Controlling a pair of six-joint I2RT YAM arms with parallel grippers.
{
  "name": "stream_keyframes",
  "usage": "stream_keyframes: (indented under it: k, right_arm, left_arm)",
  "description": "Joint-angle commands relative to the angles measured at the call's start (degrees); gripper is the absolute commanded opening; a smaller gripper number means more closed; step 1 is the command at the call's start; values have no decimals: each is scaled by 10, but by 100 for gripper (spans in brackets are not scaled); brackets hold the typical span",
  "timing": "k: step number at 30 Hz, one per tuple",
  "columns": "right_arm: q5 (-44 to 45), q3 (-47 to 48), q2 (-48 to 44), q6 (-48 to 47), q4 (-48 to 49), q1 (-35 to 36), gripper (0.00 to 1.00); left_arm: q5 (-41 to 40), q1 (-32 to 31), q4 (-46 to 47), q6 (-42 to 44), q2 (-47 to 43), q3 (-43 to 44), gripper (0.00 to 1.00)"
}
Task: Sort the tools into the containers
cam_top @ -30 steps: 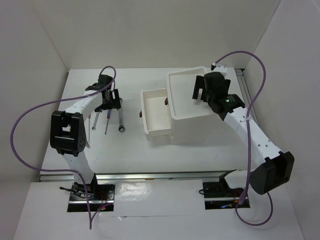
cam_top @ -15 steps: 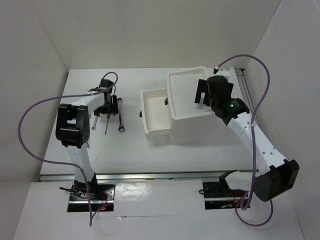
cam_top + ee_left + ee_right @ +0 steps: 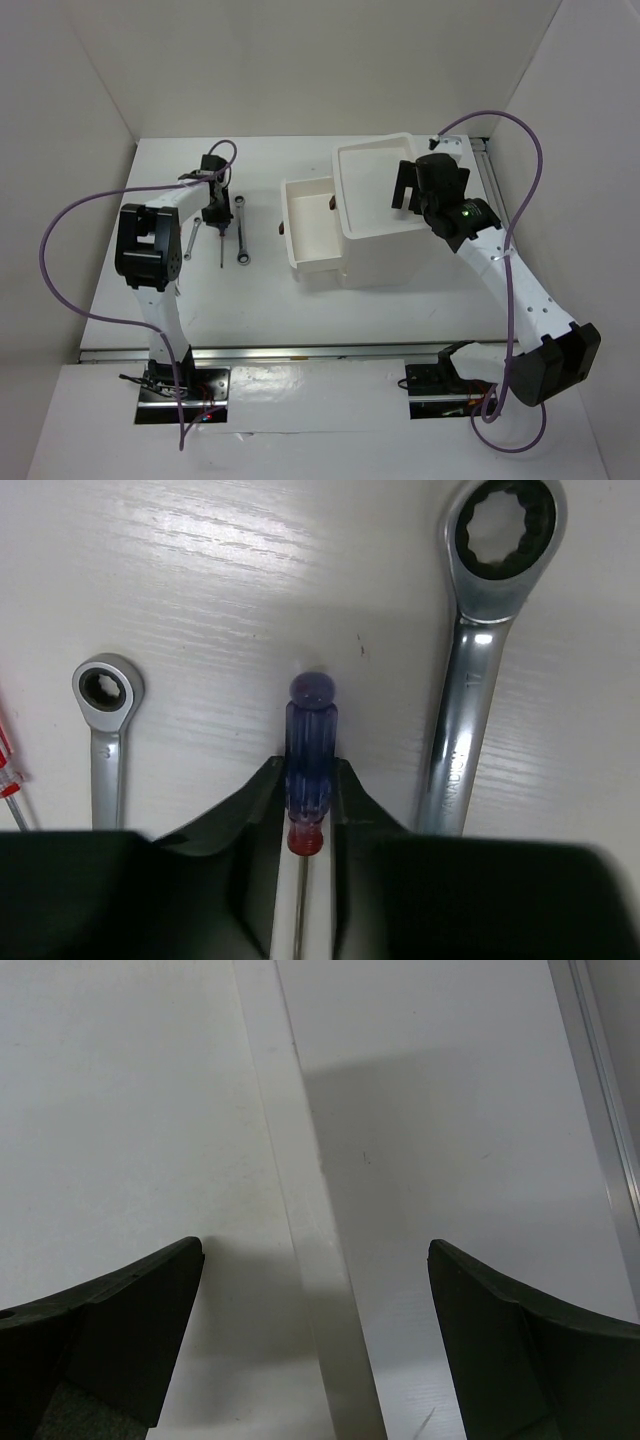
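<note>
A blue-handled screwdriver (image 3: 308,742) lies on the table, and my left gripper (image 3: 308,768) is shut on its handle with both jaws pressed against its sides. From above, the left gripper (image 3: 216,208) sits low over the tool row and the screwdriver shaft (image 3: 221,248) points toward the near edge. A large silver wrench (image 3: 470,670) lies just right of it and a small silver wrench (image 3: 104,730) to its left. My right gripper (image 3: 315,1255) hangs open over the rim (image 3: 300,1210) of the white box unit's top tray (image 3: 350,160), holding nothing.
A thin red screwdriver (image 3: 8,775) shows at the left edge of the left wrist view. The white box unit (image 3: 385,250) stands right of centre with one drawer (image 3: 310,262) pulled out to the left. White walls enclose the table.
My left gripper came down over the tool row and closed from wide open onto the blue screwdriver's handle. The right arm shifted only slightly over the tray.
</note>
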Motion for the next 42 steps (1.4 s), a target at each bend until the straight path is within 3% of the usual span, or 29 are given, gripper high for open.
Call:
stream_keyframes:
  k: [1, 2, 5, 10, 14, 20, 25, 31, 32, 34, 37, 42]
  right_arm:
    - [14, 3, -8, -4, -16, 5, 100]
    - [7, 3, -8, -4, -16, 5, 100]
    - [7, -2, -2, -4, -16, 5, 100]
    - [12, -4, -8, -9, -10, 5, 100]
    - [12, 9, -8, -14, 10, 5, 100]
    - [24, -10, -13, -14, 22, 5, 100]
    - [41, -15, -13, -14, 17, 15, 100]
    - [58, -28, -13, -14, 17, 21, 100]
    - [64, -28, -13, -14, 17, 21, 100]
    - [64, -34, -13, -14, 23, 21, 100]
    - [70, -26, -13, -14, 23, 27, 100]
    - [70, -6, 7, -21, 18, 27, 100]
  left_arm:
    - [12, 3, -29, 3, 36, -4, 29]
    - [12, 3, -29, 3, 36, -4, 11]
    - [12, 8, -51, -8, 30, 8, 0]
    - [18, 8, -59, -44, -48, 35, 0]
    - [59, -5, -54, -65, -168, 53, 0]
    - [207, -66, 37, -92, -305, 47, 0]
    - [263, -137, 68, -144, -310, 38, 0]
    - [269, -173, 138, -170, -253, 21, 0]
    - [275, -179, 138, -170, -244, 26, 2]
    - [283, -179, 157, -175, -222, 26, 38]
    - [293, -184, 165, -181, -214, 26, 83]
    - [296, -179, 167, -187, -239, 23, 92]
